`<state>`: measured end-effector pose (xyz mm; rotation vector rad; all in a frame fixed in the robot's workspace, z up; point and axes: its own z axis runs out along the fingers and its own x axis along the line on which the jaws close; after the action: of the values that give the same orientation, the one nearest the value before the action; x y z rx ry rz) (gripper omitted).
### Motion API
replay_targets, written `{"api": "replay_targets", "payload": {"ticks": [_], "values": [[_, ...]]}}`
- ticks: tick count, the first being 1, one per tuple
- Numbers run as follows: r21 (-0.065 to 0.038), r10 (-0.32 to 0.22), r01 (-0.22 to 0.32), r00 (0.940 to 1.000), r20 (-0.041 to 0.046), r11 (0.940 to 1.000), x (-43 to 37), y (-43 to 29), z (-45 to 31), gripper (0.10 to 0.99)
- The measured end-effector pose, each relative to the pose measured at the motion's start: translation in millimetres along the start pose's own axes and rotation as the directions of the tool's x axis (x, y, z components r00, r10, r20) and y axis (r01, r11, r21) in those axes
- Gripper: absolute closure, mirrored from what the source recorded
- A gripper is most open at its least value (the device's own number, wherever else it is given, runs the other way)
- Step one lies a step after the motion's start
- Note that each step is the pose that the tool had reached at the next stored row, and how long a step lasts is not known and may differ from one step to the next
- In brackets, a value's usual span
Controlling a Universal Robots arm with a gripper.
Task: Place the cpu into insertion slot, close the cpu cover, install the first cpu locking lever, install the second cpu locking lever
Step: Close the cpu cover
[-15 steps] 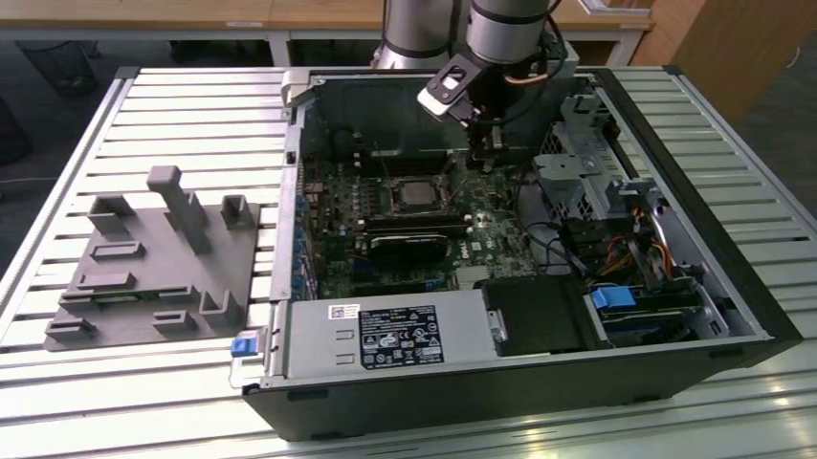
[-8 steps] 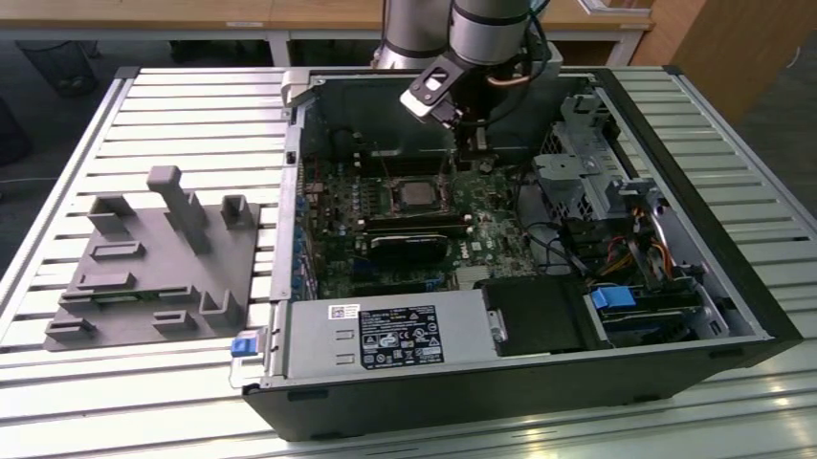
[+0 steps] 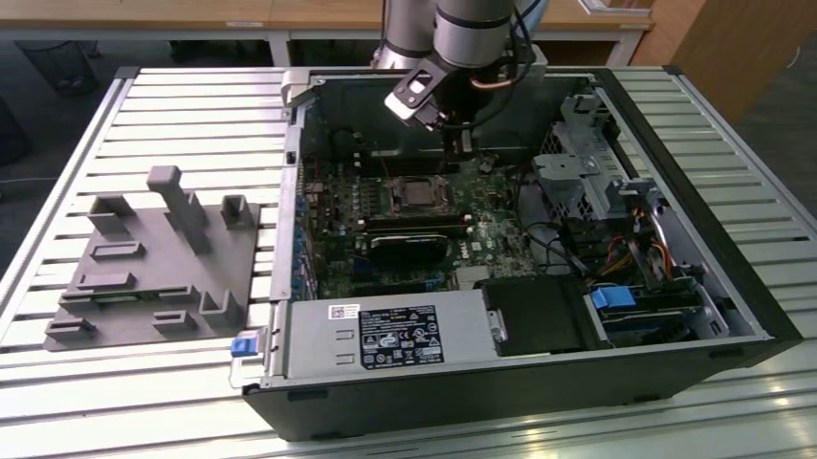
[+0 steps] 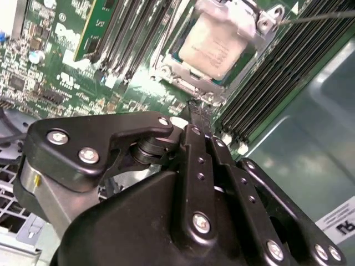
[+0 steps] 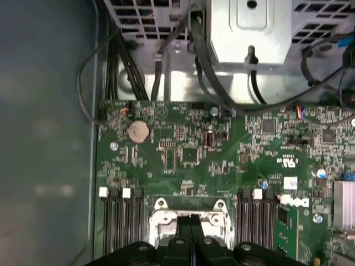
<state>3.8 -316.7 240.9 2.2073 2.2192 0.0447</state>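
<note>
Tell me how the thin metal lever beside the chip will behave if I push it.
The lever is a thin bare wire rod, so it will likely flex and spring rather than stay stiff. Its smooth round metal could let the gripper slide off. It looks light, so weight should hardly matter.

1. Silvery worktable of ribbed aluminium slats [image 3: 153,105], light glaring off its near edge.
2. Behind it, pale wooden desks on white legs [image 3: 153,14].
3. At the exterior view's right, a brown wooden panel [image 3: 715,43] above dark grey floor [image 3: 782,124].
</note>
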Motion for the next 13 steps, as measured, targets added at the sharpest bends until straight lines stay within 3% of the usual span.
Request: {"api": "replay_targets", "payload": {"ticks": [10, 13], "values": [[0.0, 0.0, 0.0, 1.0, 0.0001, 1.0, 0.0, -15.9, 7.5, 0.98], [0.003, 0.0, 0.0, 1.0, -0.0001, 1.0, -0.2, -17.3, 11.7, 0.98]]}}
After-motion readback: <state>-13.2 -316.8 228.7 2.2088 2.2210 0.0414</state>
